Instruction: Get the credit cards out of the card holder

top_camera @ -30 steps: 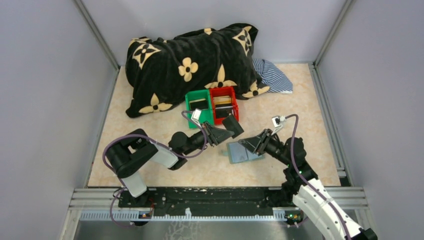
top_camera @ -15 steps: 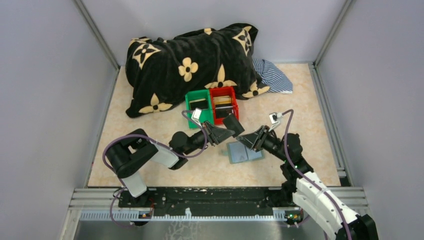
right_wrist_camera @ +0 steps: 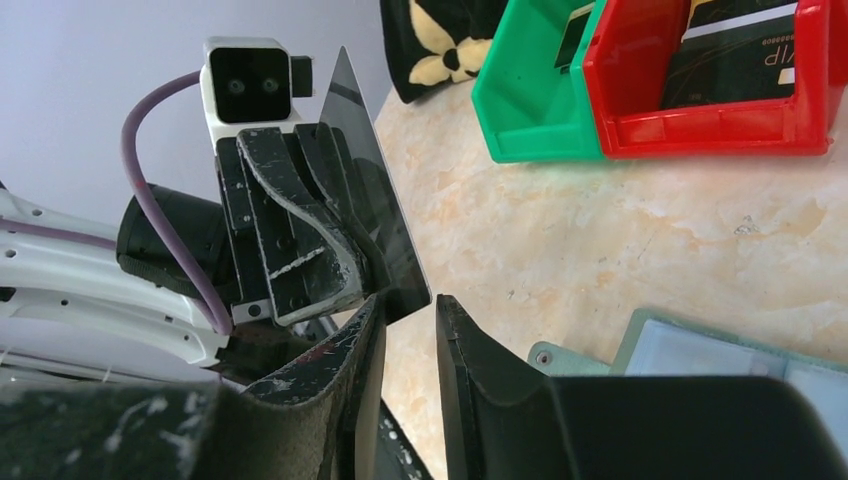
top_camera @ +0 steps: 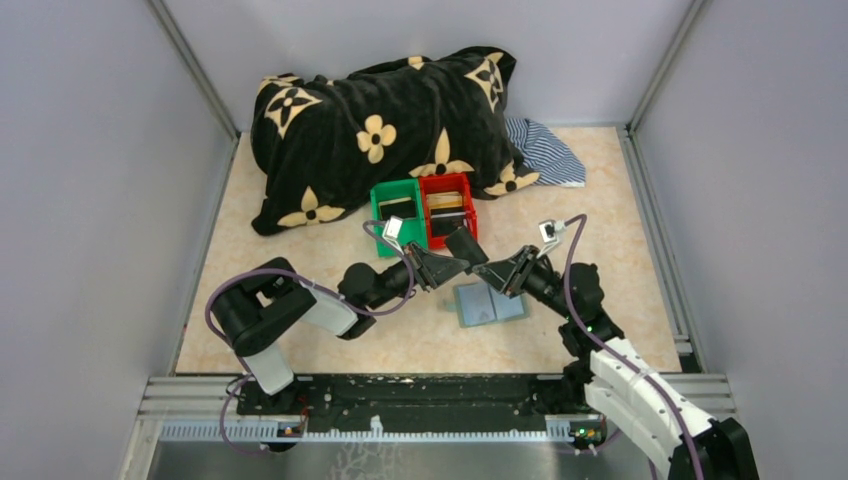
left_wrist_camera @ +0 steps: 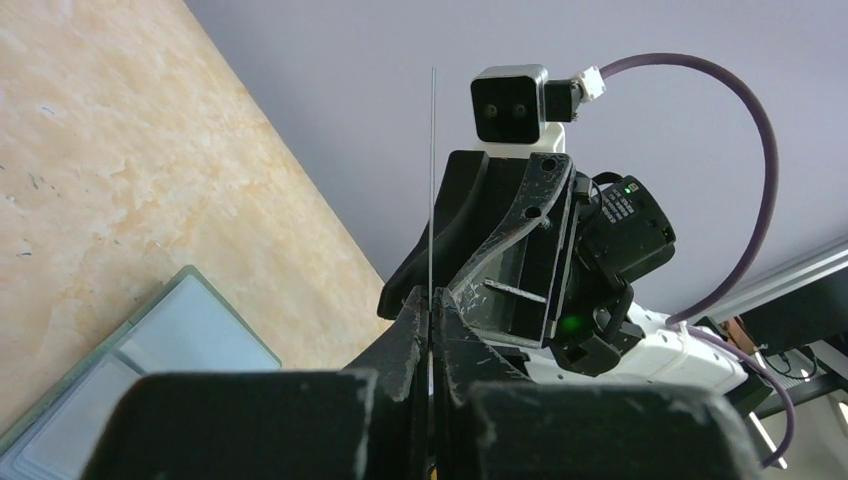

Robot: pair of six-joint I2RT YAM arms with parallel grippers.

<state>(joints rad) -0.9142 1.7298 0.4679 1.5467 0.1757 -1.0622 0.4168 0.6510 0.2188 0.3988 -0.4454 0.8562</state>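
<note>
Change over the last second: right gripper (top_camera: 497, 272) off its spot above the holder (top_camera: 490, 306), shifted toward 10 o'clock, now nose to nose with left gripper (top_camera: 440, 268). Jaws narrower than before, a gap still between them, nothing pinched. Holder more exposed, not moved. Left arm and card (top_camera: 466, 246): no change.

Left gripper: clamped tight on the dark card. From left wrist, card edge-on, a thin line straight out of the fingertips.

Card: up off the table (top_camera: 620, 230), tilted, a broad face turned up toward the top camera. Long axis across the left fingers, free end toward about 11 o'clock in top view. From right wrist: lower corner right at the mouth of the right jaws; touching or not, cannot tell.

Holder: open and flat on the table, blue-grey inside up, at 6 o'clock of the red bin (top_camera: 447, 208), just at 5 o'clock below the meeting grippers. Long axis roughly 9 to 3.

Green bin (top_camera: 398, 215): against the red bin's 9 o'clock side. Other cards (right_wrist_camera: 740, 50) inside both bins.
</note>
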